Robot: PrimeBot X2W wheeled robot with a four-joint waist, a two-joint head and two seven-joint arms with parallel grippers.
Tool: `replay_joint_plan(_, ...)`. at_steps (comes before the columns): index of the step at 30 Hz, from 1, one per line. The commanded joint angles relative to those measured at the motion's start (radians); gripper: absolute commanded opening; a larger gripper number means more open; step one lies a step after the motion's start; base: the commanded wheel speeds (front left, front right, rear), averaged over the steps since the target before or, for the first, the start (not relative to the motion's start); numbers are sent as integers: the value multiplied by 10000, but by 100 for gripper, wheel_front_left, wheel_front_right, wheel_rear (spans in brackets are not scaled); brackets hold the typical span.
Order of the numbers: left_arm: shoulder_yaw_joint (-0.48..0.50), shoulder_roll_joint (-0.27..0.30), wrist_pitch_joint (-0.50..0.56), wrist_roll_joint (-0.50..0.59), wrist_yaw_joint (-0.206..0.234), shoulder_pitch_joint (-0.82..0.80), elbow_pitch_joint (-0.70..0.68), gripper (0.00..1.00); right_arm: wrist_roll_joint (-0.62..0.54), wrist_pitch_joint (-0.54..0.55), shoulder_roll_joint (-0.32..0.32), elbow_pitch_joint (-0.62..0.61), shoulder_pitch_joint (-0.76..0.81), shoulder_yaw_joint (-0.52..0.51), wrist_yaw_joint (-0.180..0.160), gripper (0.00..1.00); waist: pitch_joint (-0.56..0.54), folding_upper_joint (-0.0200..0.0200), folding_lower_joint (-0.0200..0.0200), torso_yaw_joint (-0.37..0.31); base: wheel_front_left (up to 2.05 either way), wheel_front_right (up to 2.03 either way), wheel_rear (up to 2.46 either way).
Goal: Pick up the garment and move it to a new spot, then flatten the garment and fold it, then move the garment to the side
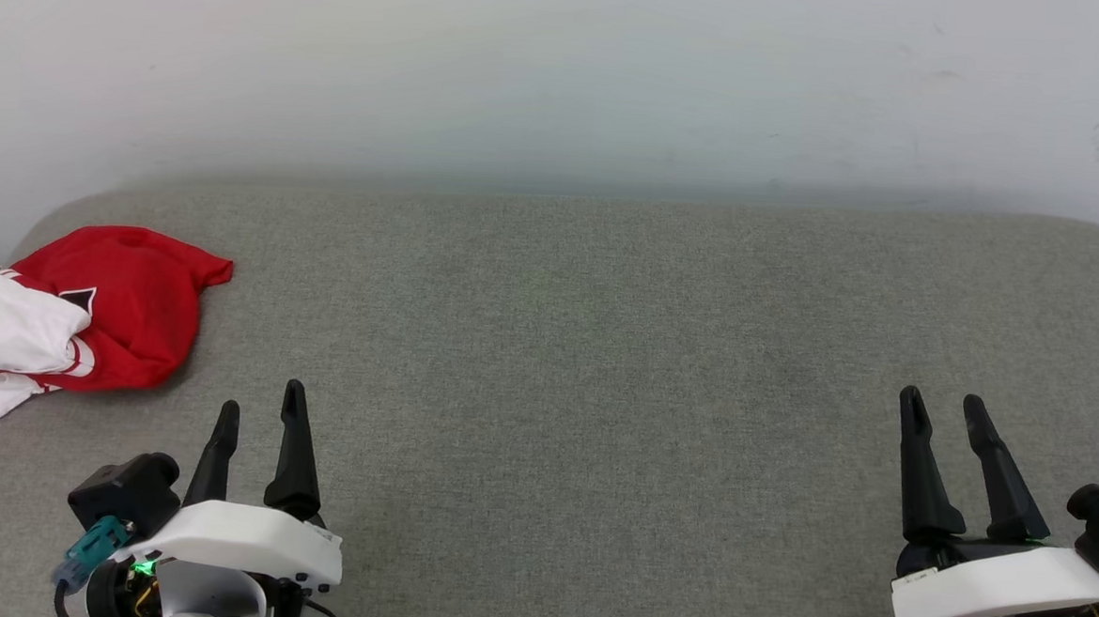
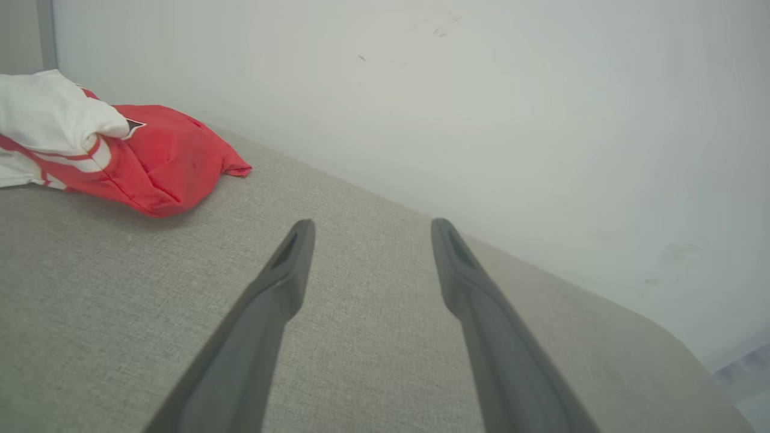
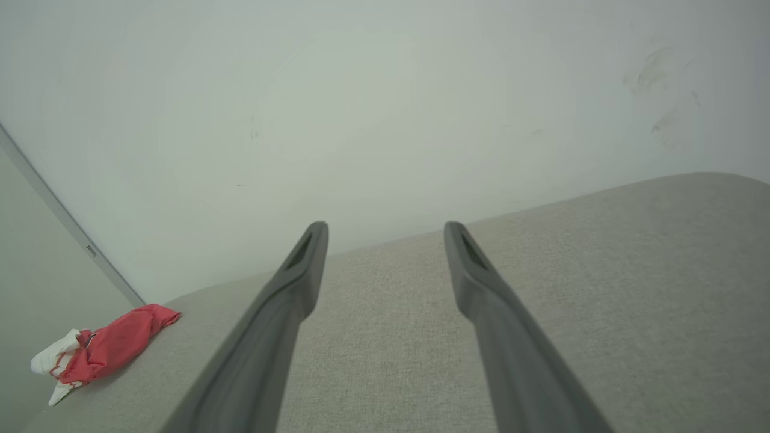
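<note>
Well ahead and to the left of the left gripper [image 1: 263,397], the garment [image 1: 126,310] lies crumpled in a heap at the far-left corner of the grey upholstered surface [image 1: 554,393], close to the pale wall [image 1: 562,65] behind it. Both grippers are poised over the near part of the surface with nothing in them. The left one's dark fingers [image 1: 295,455] stand spread apart. The right gripper [image 1: 943,398], far off across the surface, has its fingers [image 1: 922,469] parted just as wide.

The bundle's long axis runs on a slant. It goes from the white sleeve bunched at its outer, left end to a red corner pointing inward, toward the space ahead of the left fingers. In the left wrist view the garment [image 2: 162,156] sits ahead and left of the fingertips, clear of them, nearest at that red corner. In the right wrist view the garment [image 3: 114,346] is a small red-and-white bundle far to the left of the fingers.

The left arm is much the nearer, so the opening pick-up looks to be its job: a reach forward and leftward, probably onto the red corner. None of the task appears done yet.
</note>
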Motion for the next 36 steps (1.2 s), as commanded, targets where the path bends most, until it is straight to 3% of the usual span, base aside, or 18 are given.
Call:
replay_joint_plan(1,-71,133,-111,259,94,-13,-152,100,-335,-116,-1,-158,-11,24,1,100,2,-1,-1,2,0,0,0)
replay_joint_plan(15,-701,424,-565,1866,660,90,-285,100,-2168,-572,2,-196,207,9,0,100,-25,-1,-1,1,0,0,0)
replay_joint_plan(36,-543,84,-1030,3466,340,297,-416,100,-2855,-1063,7,-528,385,-53,-1,100,-34,-1,-1,18,0,0,0)
